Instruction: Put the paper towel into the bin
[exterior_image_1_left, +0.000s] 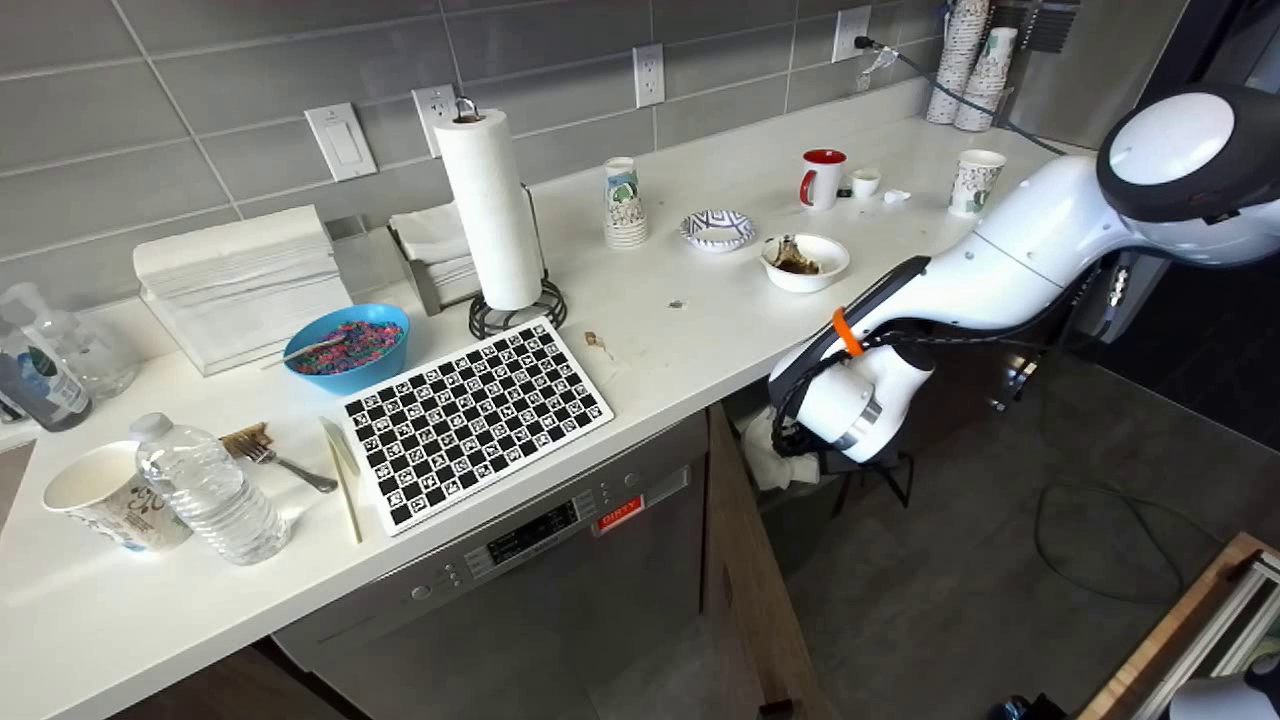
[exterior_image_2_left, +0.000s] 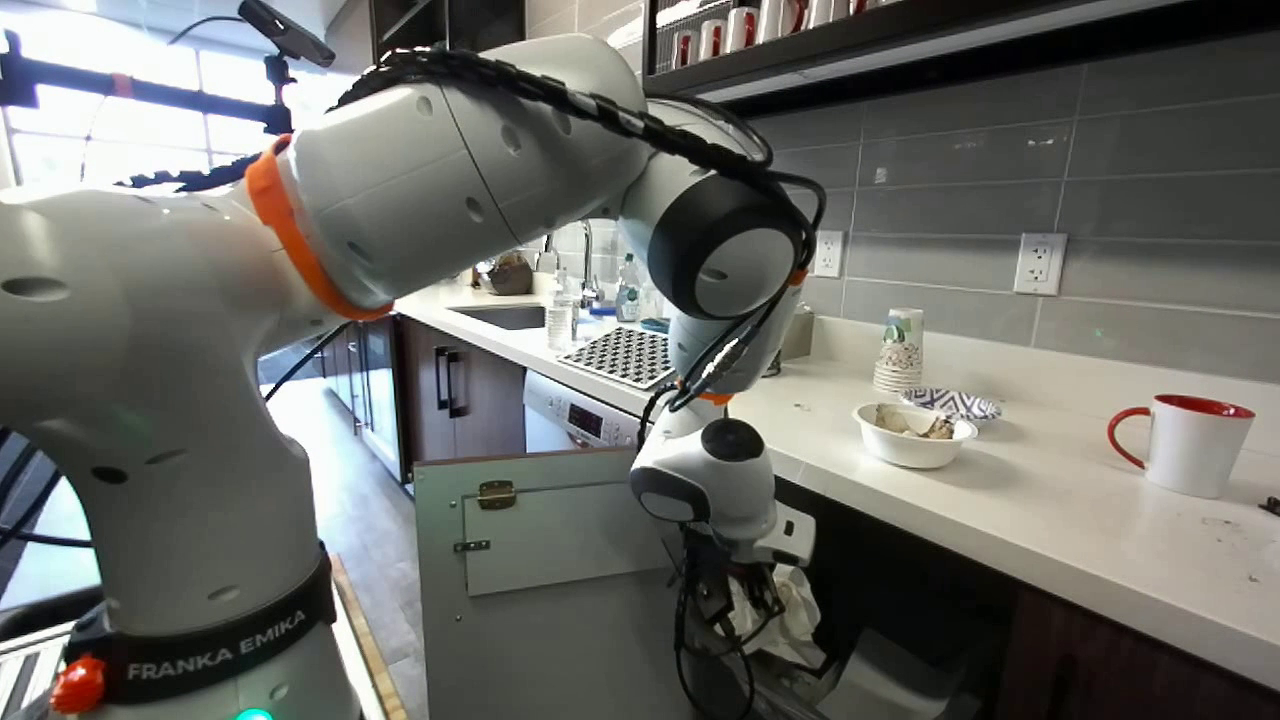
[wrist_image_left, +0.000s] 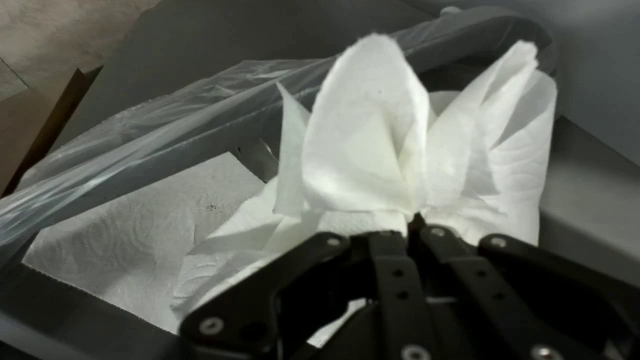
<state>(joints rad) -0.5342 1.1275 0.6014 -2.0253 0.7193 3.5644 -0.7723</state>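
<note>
The paper towel (wrist_image_left: 365, 145) is a crumpled white wad in the wrist view, its folds standing up from my fingertips. My gripper (wrist_image_left: 412, 232) is shut on it, pinching it between the two fingers. Under it lies the bin (wrist_image_left: 195, 130), with a clear plastic liner folded over its rim and a dark inside. In an exterior view the gripper (exterior_image_2_left: 745, 600) points down at the open cabinet with the paper towel (exterior_image_2_left: 797, 622) beside the fingers. In an exterior view the arm hides the gripper's fingers, and white paper (exterior_image_1_left: 775, 450) shows behind the wrist.
A flat sheet of white paper (wrist_image_left: 145, 235) lies inside the bin. An open cabinet door (exterior_image_2_left: 540, 620) stands beside the arm, also seen edge-on (exterior_image_1_left: 755, 590). The counter (exterior_image_2_left: 1010, 500) overhangs the cabinet and carries a white bowl (exterior_image_2_left: 912, 440) and a red-rimmed mug (exterior_image_2_left: 1195, 445).
</note>
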